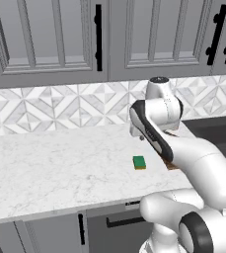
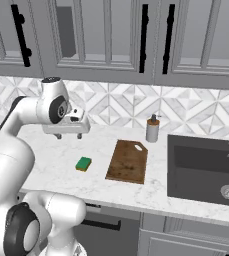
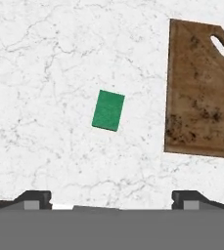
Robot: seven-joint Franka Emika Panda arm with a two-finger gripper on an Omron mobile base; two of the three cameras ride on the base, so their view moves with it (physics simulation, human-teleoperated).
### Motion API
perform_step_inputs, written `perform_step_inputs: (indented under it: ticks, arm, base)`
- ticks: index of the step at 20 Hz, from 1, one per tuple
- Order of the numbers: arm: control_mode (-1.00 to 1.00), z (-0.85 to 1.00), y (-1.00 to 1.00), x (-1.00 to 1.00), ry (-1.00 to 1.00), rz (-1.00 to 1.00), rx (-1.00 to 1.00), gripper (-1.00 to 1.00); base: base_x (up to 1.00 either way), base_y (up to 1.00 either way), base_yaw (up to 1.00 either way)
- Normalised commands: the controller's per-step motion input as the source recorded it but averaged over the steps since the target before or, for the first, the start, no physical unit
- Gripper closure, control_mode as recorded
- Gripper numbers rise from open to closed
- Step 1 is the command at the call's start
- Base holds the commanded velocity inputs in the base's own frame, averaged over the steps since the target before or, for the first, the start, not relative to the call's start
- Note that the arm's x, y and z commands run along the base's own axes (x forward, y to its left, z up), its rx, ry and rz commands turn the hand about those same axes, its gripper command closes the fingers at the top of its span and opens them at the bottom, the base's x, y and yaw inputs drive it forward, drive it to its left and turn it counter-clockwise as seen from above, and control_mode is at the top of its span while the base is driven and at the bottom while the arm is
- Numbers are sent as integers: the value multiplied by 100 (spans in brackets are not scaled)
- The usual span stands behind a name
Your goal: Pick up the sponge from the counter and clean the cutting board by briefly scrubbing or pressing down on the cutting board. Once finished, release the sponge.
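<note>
On the counter (image 2: 51, 160), between its front edge and the tiled back wall (image 2: 186, 107), the sponge (image 2: 83, 163) lies flat, apart from the cutting board (image 2: 128, 161) beside it. Seen from the hand, the gripper (image 3: 111, 197) hangs above with its fingertips (image 3: 35, 197) spread wide, holding nothing, and the board's handle hole is plain. From the right base view come things the arm hides on the left: a soap bottle (image 2: 152, 129) behind the board and a dark sink (image 2: 206, 170) beyond. Grey cabinets (image 1: 45, 39) with black handles hang above the white marble.
</note>
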Motion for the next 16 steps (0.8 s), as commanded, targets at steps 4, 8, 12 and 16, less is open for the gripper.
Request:
perform_step_inputs:
  ticks: [4, 8, 12, 16]
  arm:
    - [-100, -52, 0, 33, 2, 0, 4, -100]
    - [-100, -59, 0, 41, 11, 0, 9, -100]
    - [-100, -55, 0, 36, 14, 0, 5, -100]
    - [-100, -33, 0, 9, 6, 0, 0, -100]
  base:
    - [0, 0, 0]
    - [0, 0, 0]
    - [0, 0, 0]
    - [0, 0, 0]
